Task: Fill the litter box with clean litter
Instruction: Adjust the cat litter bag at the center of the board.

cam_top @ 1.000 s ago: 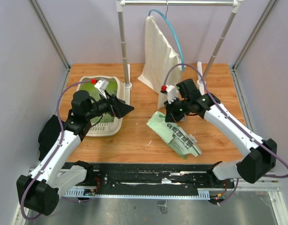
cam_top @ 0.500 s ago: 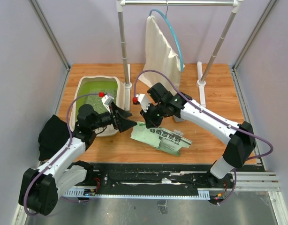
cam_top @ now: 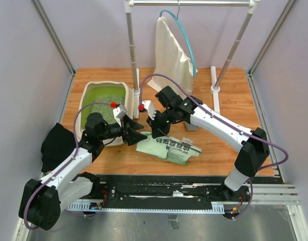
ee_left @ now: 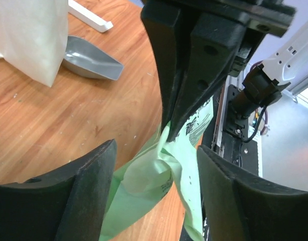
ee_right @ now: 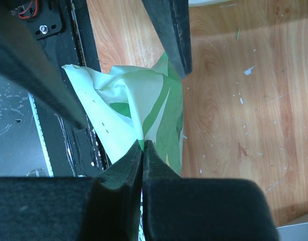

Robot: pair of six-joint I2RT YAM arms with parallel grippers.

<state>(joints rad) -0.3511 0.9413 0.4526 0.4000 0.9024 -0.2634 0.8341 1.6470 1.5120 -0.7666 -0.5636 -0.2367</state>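
While the litter box (cam_top: 105,83) stands at the left rear of the table, the green bag (cam_top: 169,148) hangs above the table a little to its right, near the front edge. Both arms meet at the left end of the bag. The right gripper (cam_top: 156,131) is closed on that end. The left gripper (cam_top: 136,135) is beside it with the jaws apart. The clean litter I cannot make out for sure. The floor of the box looks speckled, but it is too small to tell.

From the left wrist, the left fingers (ee_left: 68,196) stand wide on both sides of a crumpled corner of the bag (ee_left: 144,181) and hold nothing. A grey scoop (ee_left: 89,60) lies further back, beside a white cloth sack (ee_left: 28,35).

From the right wrist, the pads (ee_right: 119,175) are pressed fully together on a thin fold of the bag (ee_right: 129,100).

I judge the film to be soft, limp and rather slippery. Any granules inside would slide to the low end and pull on the pinch. A second hold on the same rim, close to the first, seems the best place, so that the mouth keeps its shape when the bag is tipped.
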